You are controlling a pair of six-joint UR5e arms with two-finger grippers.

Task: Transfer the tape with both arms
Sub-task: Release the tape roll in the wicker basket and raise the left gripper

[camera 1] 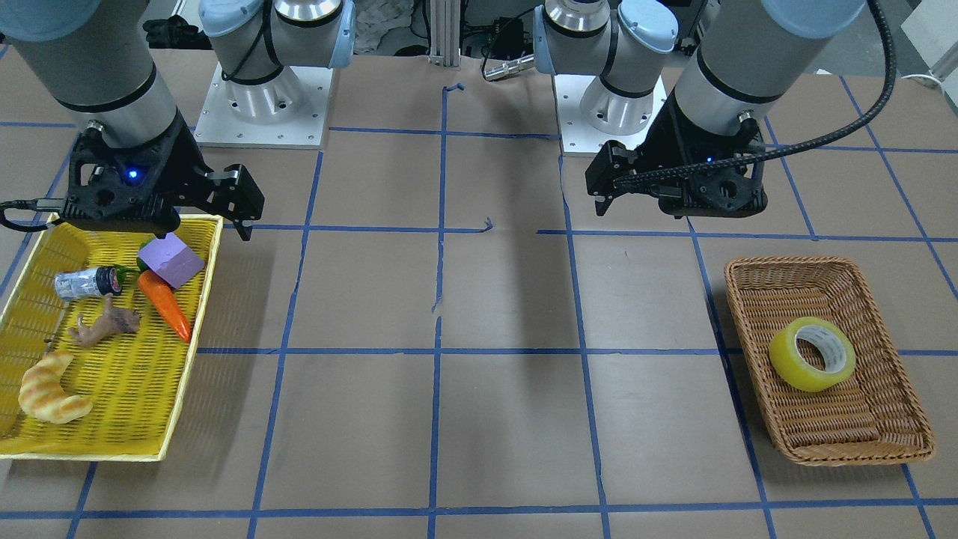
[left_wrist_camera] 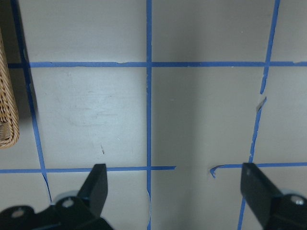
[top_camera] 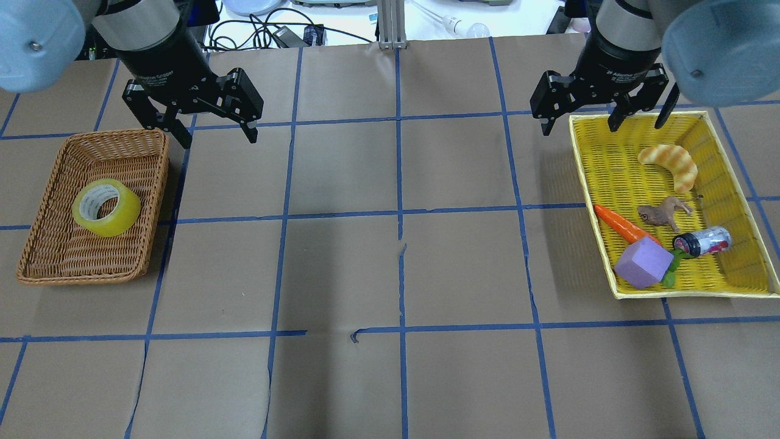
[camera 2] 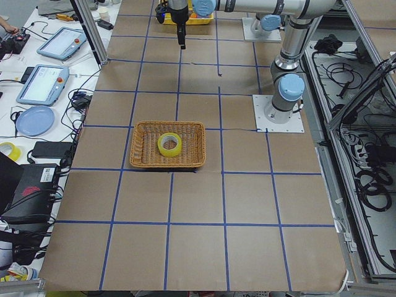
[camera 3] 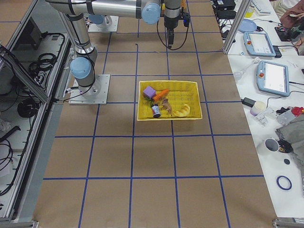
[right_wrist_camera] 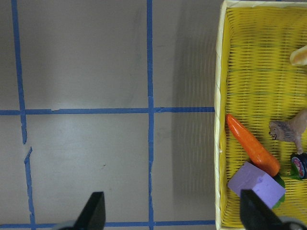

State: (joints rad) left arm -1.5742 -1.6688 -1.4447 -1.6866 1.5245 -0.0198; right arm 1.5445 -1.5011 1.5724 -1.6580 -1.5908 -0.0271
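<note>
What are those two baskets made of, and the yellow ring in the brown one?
Brown basket: looks like woven wicker, matte, strands visible.
Yellow basket: probably plastic mesh, bright and uniform.
Ring: glossy translucent tape roll, pale core, perhaps cardboard.

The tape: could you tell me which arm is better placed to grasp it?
Left. The left gripper hangs open beside the wicker basket holding the tape; the right gripper is far off, by the yellow tray.
</note>
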